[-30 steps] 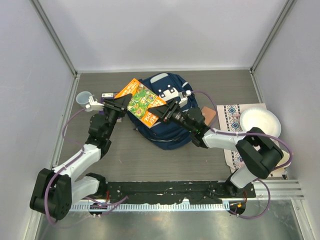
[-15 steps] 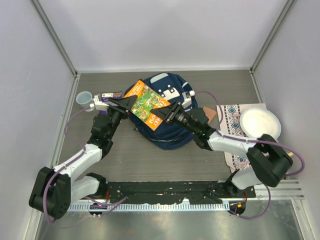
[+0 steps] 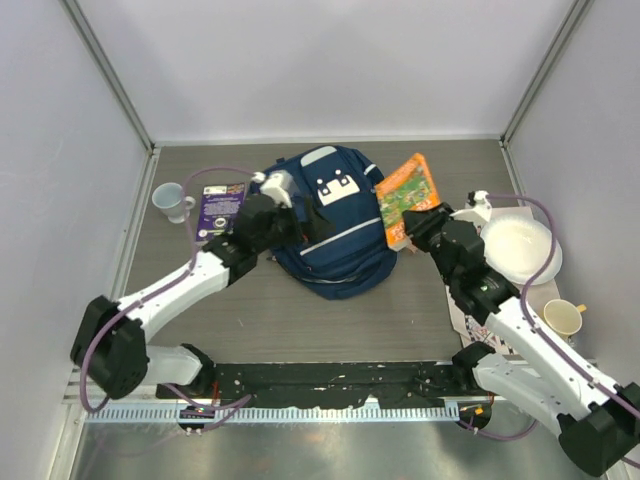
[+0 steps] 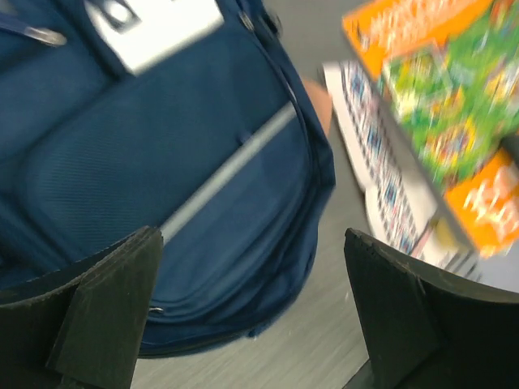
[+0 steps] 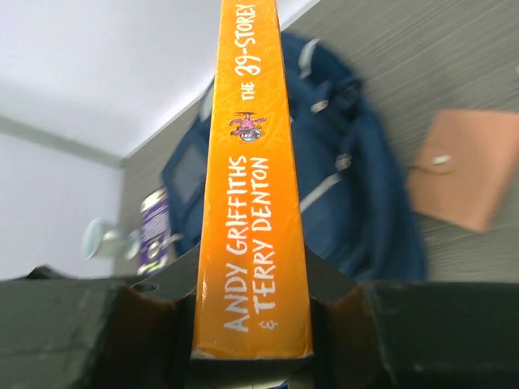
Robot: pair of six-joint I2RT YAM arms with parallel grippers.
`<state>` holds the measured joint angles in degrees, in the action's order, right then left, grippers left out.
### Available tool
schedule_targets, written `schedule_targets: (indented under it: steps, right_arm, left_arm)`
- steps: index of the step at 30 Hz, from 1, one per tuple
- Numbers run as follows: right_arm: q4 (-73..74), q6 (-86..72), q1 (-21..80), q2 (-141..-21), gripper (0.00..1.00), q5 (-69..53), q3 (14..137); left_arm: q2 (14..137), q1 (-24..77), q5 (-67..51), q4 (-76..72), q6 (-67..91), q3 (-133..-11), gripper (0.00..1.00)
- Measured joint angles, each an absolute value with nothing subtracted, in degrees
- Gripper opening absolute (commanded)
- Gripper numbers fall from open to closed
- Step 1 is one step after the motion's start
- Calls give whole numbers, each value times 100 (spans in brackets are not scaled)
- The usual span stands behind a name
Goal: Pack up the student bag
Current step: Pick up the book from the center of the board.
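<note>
A robotics lab test cell is indicated: a grey tabletop (image 3: 300, 320) is boxed in by plain white panels (image 3: 320, 60) at 9, 12 and 3 o'clock, joined by metal corner profiles (image 3: 112, 80). A cabled left arm (image 3: 170, 290) and right arm (image 3: 540, 340) are bolted to a black rail (image 3: 330, 378) at 6 o'clock.

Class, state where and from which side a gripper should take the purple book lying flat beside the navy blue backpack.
Probably the long edge facing the small white cup, from above: the flat purple book offers only thin edges, and the navy blue fabric backpack crowds its other side.
</note>
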<state>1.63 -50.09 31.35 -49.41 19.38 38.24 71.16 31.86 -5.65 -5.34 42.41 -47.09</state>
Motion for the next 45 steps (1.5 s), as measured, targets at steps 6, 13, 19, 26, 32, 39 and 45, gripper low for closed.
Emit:
schedule_targets:
  steps: [6,13,19,26,32,39,45]
  right_arm:
    - [1214,-4484,2700,-4383,1,2838,3854]
    - [1776,-4187,2495,-4230,1,3225,3933]
    - [1874,-4171,2456,-4187,1,3214,3938]
    - [1894,-4174,2423,-4191,1,3111,3940]
    - [1894,-4193,2390,-4202,1,3002,3938]
    - [1896,-4193,2351,-4202,1,2936,3938]
    - [1896,-4195,2335,-4202,1,2908,3938]
  left_arm:
    - [8427,4480,-661,414,2886,-5944,96]
    - [9592,5227,-755,1212,1907,-6943,88]
    - [10208,5465,-749,1649,1588,-7376,79]
    - [10355,5468,-528,1796,1594,-7426,69]
    - [10530,5468,-322,1815,1675,-7638,36]
    - [10565,5457,-132,1855,1791,-7647,0]
    - [10558,5452,10,1859,1789,-7647,0]
